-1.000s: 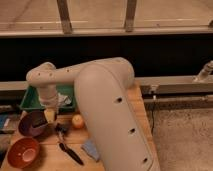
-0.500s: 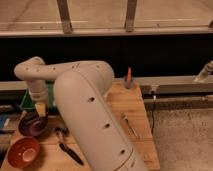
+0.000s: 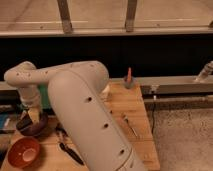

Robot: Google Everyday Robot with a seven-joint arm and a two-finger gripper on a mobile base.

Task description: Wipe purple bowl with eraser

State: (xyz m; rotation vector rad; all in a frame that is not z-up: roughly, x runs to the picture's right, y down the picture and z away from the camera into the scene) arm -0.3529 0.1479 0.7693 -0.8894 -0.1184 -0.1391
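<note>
Pincer (image 3: pixel 31 116) shifted over purple bowl (image 3: pixel 31 126) | finger state: cannot tell

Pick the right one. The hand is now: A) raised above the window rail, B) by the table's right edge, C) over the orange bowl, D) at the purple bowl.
D: the hand reaches down into the purple bowl at the table's left side, while the orange bowl sits apart, nearer the camera.
</note>
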